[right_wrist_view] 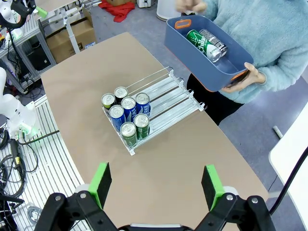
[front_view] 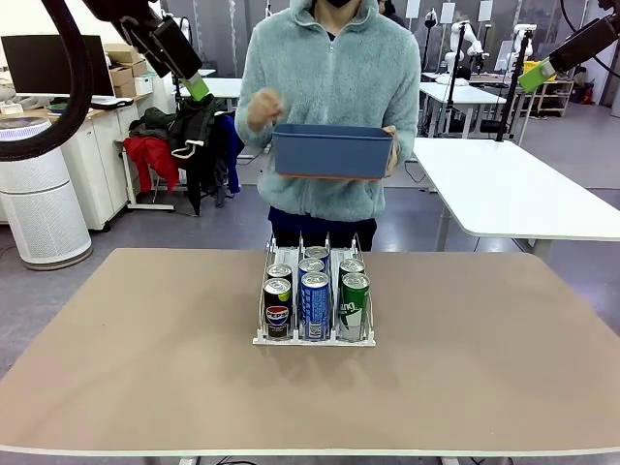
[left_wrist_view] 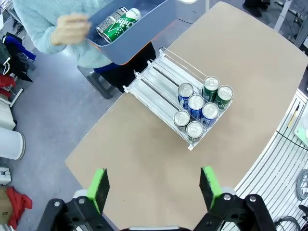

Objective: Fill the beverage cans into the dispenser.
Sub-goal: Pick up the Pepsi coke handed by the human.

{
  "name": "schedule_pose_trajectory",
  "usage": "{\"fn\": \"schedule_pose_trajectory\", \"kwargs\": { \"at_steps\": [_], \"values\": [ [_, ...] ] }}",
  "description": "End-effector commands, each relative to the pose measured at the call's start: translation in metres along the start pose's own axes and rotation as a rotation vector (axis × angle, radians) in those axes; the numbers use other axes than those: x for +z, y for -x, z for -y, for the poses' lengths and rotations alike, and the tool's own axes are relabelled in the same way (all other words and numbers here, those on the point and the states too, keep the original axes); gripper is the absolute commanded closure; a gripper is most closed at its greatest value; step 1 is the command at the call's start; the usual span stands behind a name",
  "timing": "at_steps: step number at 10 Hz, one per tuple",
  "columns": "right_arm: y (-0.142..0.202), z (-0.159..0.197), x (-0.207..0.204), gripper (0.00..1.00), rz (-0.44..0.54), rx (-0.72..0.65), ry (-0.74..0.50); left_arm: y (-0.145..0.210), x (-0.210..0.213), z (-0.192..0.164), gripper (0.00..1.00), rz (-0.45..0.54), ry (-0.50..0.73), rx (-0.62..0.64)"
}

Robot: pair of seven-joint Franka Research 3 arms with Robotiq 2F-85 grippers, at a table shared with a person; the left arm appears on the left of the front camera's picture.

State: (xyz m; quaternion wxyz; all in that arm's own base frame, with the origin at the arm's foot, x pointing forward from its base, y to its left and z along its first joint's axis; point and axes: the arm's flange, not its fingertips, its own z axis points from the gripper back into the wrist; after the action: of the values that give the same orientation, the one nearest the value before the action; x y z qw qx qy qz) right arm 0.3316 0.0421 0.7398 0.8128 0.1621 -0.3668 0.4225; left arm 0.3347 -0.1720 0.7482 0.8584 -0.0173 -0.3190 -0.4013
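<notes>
Task part done, by look. Seven beverage cans [front_view: 315, 307] stand in dispenser [front_view: 313, 340] at centre of table [front_view: 145, 349], by lane: two black, three blue, two green. All packed against front lip at 6 o'clock end; 12 o'clock end of lanes bare.

Left to do: two more cans [right_wrist_view: 206, 42] lie in blue bin [front_view: 332, 153], held by person at 12 o'clock from dispenser, off table.

Left gripper [left_wrist_view: 154, 177]: fingers spread fully wide, holding nothing, touching nothing, high above table. Right gripper [right_wrist_view: 156, 180]: same, wide apart, empty.
</notes>
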Motion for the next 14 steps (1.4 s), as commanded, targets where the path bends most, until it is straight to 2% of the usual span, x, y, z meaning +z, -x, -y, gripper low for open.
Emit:
{"fn": "schedule_pose_trajectory", "kwargs": {
  "at_steps": [1, 7, 14],
  "values": [
    [0.000, -0.001, -0.001, 0.00, -0.002, 0.002, -0.002, 0.002, 0.003, 0.000, 0.00, -0.013, -0.023, 0.007],
    [0.000, -0.001, -0.001, 0.00, -0.002, 0.002, -0.002, -0.010, 0.019, 0.004, 0.00, 0.015, -0.039, -0.028],
    [0.000, -0.001, -0.001, 0.00, -0.002, 0.002, -0.002, -0.010, 0.018, 0.006, 0.00, 0.031, -0.023, -0.023]
  ]
}}
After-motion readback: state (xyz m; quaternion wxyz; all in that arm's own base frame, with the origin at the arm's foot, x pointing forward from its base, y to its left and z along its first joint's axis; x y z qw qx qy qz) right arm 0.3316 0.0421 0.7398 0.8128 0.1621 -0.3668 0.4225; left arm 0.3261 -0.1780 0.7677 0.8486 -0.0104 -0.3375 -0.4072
